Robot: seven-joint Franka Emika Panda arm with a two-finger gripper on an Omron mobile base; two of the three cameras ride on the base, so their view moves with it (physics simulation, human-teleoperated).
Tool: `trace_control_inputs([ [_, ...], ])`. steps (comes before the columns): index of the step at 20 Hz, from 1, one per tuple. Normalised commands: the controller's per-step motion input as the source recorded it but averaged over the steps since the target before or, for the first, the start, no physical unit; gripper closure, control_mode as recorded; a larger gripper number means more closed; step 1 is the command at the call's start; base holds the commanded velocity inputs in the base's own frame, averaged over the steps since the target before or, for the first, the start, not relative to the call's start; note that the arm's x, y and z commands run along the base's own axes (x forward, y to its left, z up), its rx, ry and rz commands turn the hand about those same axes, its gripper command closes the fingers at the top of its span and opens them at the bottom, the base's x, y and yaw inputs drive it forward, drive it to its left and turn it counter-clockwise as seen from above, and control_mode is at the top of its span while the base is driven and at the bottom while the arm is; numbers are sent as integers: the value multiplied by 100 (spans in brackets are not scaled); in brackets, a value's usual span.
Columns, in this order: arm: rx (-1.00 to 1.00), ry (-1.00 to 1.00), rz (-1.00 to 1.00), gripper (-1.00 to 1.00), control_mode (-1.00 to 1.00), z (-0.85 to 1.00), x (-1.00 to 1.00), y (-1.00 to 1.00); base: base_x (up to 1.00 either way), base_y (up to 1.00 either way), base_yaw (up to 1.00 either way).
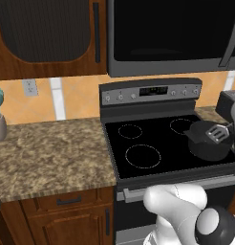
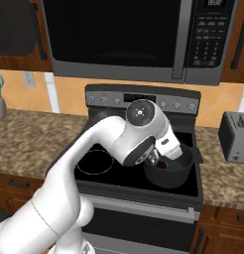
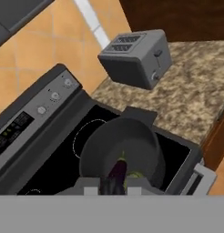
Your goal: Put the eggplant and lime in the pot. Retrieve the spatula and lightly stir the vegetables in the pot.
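one pot (image 3: pixel 120 148) with one eggplant (image 3: pixel 117 172) and one lime (image 3: pixel 134 175) is seen; gripper (image 3: pixel 114 187) is clamped on one spatula (image 1: pixel 217 133).

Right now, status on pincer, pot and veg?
Pincer shut on spatula, over pot. Eggplant and lime in pot. Toaster on counter beyond, not in the way.

Pot on the stove, vegetables inside

Dark pot (image 3: pixel 120 150) holds purple eggplant (image 3: pixel 117 170) with lime (image 3: pixel 134 175) at its 3 o'clock; silver slotted spatula (image 1: pixel 218 133) tilted over the rim.
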Motion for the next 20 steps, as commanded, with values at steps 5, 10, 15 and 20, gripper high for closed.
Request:
trace_control_inputs([
  [5,8,-16,-9,100,-100,-36,27,-5,0,0,0],
  [10,6,0,-10,100,-100,-10,-1,-29,0,0,0],
  [15,16,22,-5,100,-100,7,0,-21,0,0,0],
  [20,19,29,0,100,-100,11,3,-3,0,0,0],
])
